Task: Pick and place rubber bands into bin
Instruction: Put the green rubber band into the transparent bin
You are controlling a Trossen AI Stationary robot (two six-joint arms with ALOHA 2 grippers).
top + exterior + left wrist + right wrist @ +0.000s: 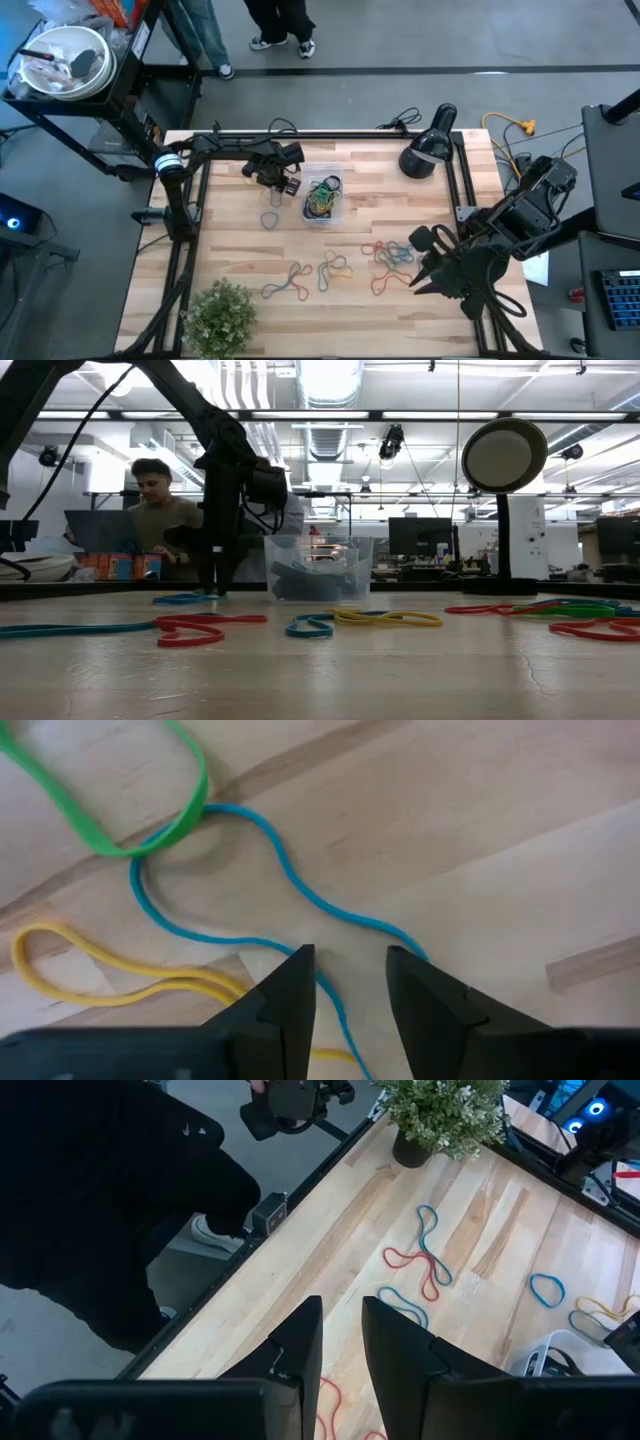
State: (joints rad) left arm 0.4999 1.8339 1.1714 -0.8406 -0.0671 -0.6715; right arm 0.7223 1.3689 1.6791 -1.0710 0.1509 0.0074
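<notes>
At the table's (400, 215) near left corner a leafy potted plant (220, 315) is standing; bare wood is lying open along the left edge. The left gripper (345, 990) is hovering low just left of the bin (322, 196), its dark fingers (285, 1005) standing partly apart astride a thin blue rubber band (250, 825), gripping nothing. The clear bin is holding dark loops. More rubber bands (390, 258) are lying scattered towards the near right. The right gripper (342, 1342) is waiting at the right edge, slightly parted, empty.
</notes>
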